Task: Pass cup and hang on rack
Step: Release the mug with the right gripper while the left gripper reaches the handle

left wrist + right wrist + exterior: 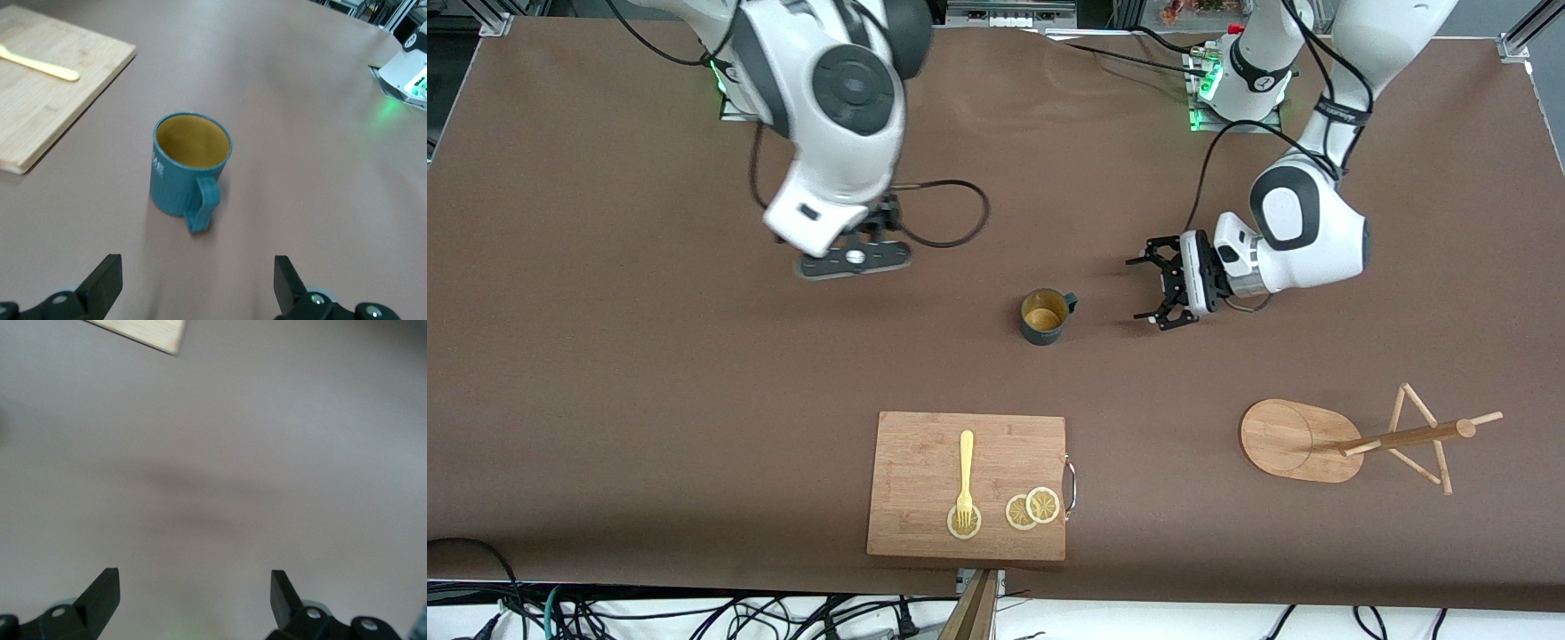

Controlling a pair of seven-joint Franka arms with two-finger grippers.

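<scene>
Cup (1044,316): upright on bare brown table (649,373), mid-table; handle toward 2 o'clock in the front view; open cloth on every side.
Left gripper (1158,292): above the table, still short of the cup at its 3 o'clock, fingers (107,280) spread wide, holding nothing.
Right gripper (854,258): over bare table at the cup's 10 o'clock, well apart; fingers (103,590) spread, empty.
Rack (1352,437): base flat, near the left arm's end, at the cup's 4 o'clock, pegs bare.
Cutting board (967,484): at the cup's 6 o'clock, near the table's front edge; carries fork (965,476) and lemon slices (1032,508).

Brown table (605,356) fills view (matte cloth cover); cables (694,613) tangled along near edge.
</scene>
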